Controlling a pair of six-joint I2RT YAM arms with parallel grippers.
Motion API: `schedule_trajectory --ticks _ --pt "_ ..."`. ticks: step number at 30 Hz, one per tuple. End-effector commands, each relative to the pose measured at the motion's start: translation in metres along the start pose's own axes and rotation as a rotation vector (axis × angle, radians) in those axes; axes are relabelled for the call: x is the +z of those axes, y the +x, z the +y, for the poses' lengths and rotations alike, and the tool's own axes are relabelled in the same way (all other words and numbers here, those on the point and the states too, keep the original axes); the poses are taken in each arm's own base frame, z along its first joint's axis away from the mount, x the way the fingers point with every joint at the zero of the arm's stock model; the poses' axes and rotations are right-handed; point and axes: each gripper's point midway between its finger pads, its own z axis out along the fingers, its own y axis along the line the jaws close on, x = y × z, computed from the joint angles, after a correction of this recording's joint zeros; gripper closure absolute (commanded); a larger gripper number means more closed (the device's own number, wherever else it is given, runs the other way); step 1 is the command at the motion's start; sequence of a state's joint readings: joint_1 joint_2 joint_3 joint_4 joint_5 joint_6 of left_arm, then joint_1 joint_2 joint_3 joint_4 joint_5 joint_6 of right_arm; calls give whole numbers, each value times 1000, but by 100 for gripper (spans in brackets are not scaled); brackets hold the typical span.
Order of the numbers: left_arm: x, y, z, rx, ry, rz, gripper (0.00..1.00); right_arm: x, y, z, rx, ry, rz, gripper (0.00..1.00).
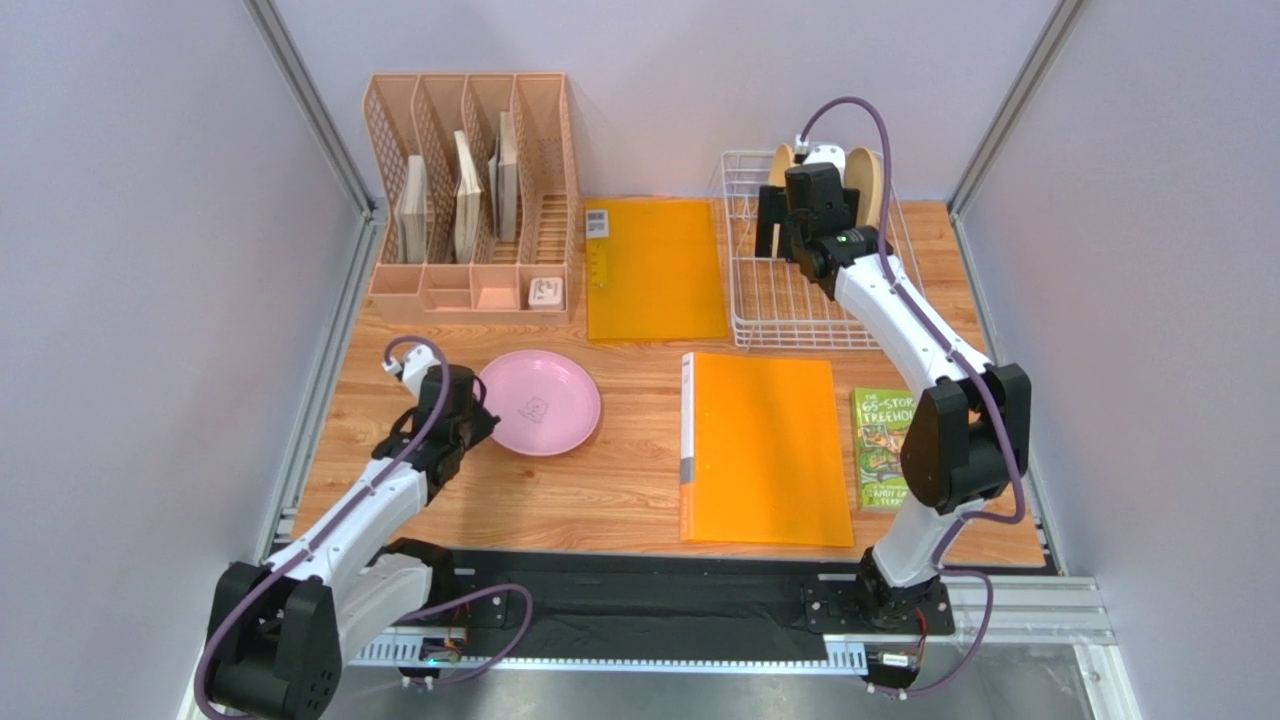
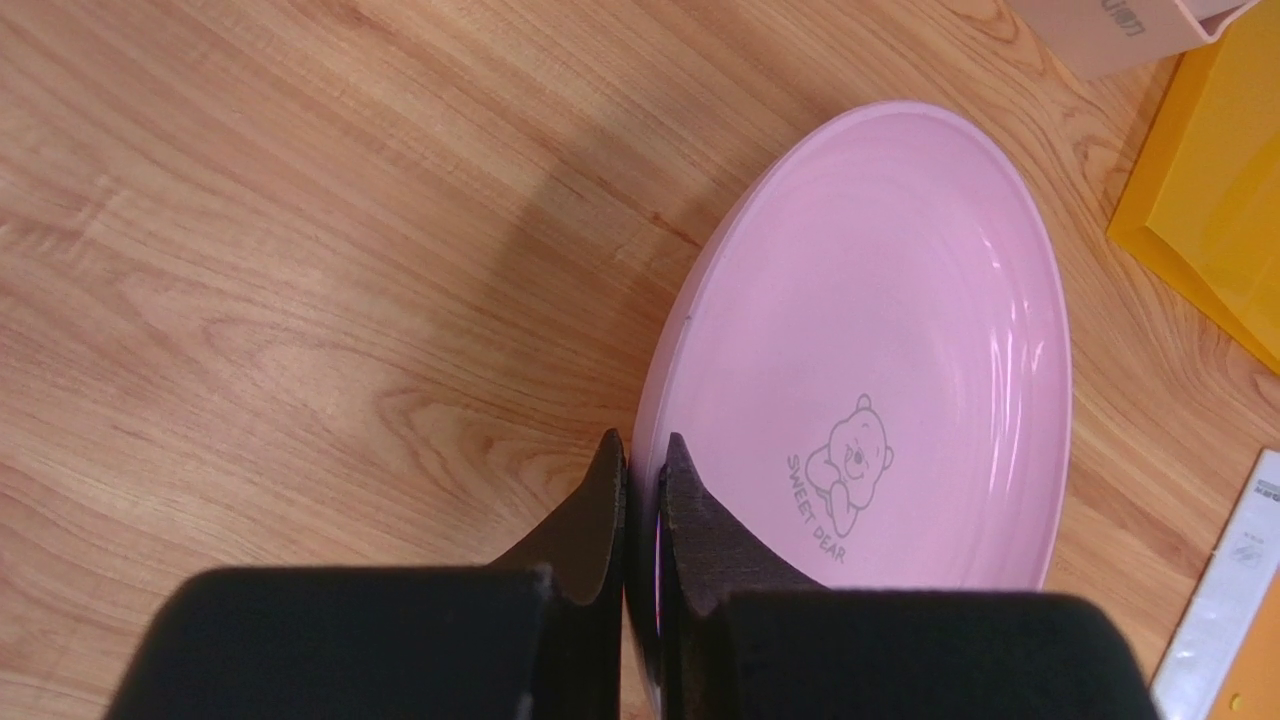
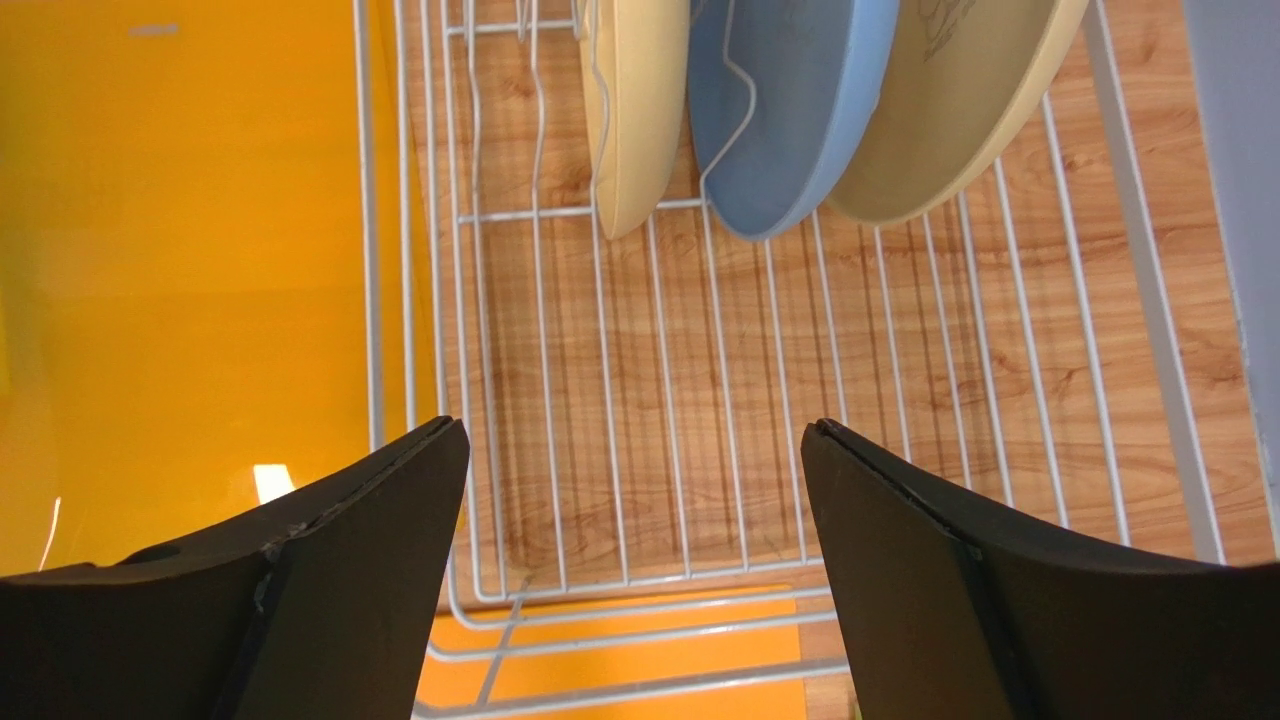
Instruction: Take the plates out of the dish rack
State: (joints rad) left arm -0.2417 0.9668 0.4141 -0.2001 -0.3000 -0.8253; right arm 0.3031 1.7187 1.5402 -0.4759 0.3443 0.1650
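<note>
One pink plate [image 2: 887, 345] lies out on the table [image 1: 631, 503], my left gripper [image 2: 643, 510] clamped on its rim, while my right gripper [image 3: 631, 555] hangs wide apart above the dish rack [image 1: 774, 308], where three plates [image 3: 789, 105] stand waiting.

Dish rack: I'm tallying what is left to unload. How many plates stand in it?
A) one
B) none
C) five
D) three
D: the right wrist view shows three upright in the dish rack: a beige plate, a blue plate and a tan plate; the pink plate lies on the table.
</note>
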Motion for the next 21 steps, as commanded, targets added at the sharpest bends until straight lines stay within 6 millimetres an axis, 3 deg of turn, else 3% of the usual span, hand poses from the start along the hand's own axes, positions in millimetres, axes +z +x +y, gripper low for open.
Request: schedule_trajectory --ticks 1,3,4,6,7,9,10,12,15,16,17,20,21 --pt "5 13 18 7 -55 13 93 7 -37 -16 4 80 -81 12" --pt "5 14 16 5 -46 16 87 14 -46 -20 -8 103 -98 12" --pt "5 16 18 7 -50 20 76 17 -49 -22 -11 118 -104 12" --pt "6 18 19 3 -50 22 68 29 -49 -25 -24 145 -100 12" --pt "7 19 20 4 -54 23 61 31 -60 -26 -24 145 -118 12" --pt "7 20 19 6 -50 28 56 47 -56 -25 -37 148 -103 14" --pt "7 21 20 8 -50 32 55 49 -67 -24 -44 141 -120 15" --pt "6 21 19 6 -45 38 49 67 -63 -19 -61 139 -105 16" --pt "3 19 17 -3 -32 30 29 89 -67 -15 -80 148 -108 20" --pt "1 19 19 -2 -40 26 20 100 -60 -13 -96 151 -88 21" --pt "0 17 19 0 -36 20 19 101 -69 -14 -89 167 -111 21" --pt "-8 5 13 19 9 -30 16 115 -72 -18 -130 204 -119 30" --pt "-12 -2 6 22 43 -58 16 117 -74 -17 -139 204 -124 39"
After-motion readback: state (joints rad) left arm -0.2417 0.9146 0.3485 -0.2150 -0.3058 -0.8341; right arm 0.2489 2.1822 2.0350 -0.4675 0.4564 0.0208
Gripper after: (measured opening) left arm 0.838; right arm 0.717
